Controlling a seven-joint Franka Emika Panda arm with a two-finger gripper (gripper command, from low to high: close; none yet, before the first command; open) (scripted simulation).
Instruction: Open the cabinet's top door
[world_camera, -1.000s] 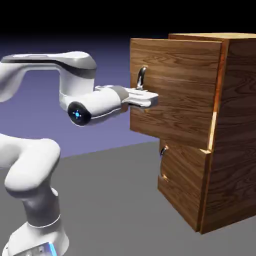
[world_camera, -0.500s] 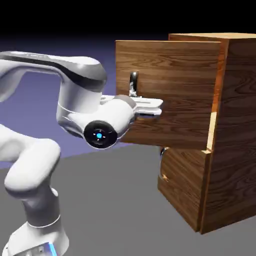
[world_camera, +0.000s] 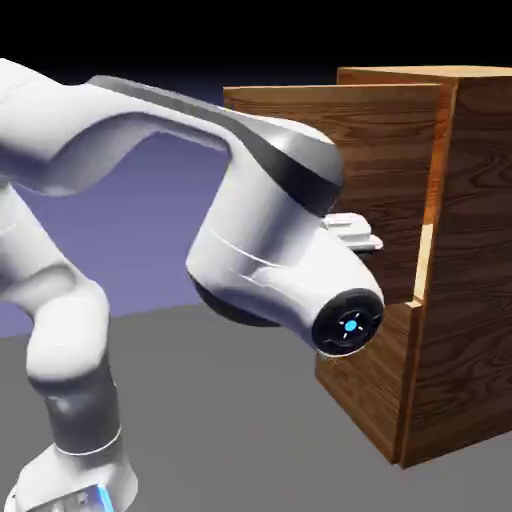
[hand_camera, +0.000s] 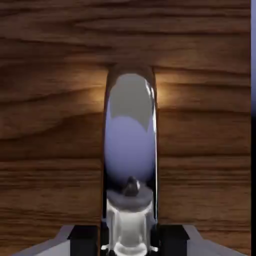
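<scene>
The white arm's end effector (hand_camera: 129, 245) is clenched around the curved silver metal handle (hand_camera: 131, 150); the handle fills the hand view against brown grain. The wood-grain top door (world_camera: 390, 130) juts forward from the tall brown wooden cabinet (world_camera: 470, 250) on the grey counter (world_camera: 250, 440); the arm's bulk hides the handle in the exterior view.

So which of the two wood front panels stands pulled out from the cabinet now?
The top door: it juts forward of the cabinet, with the gripper shut on its silver handle. The lower panel sits flush.
</scene>
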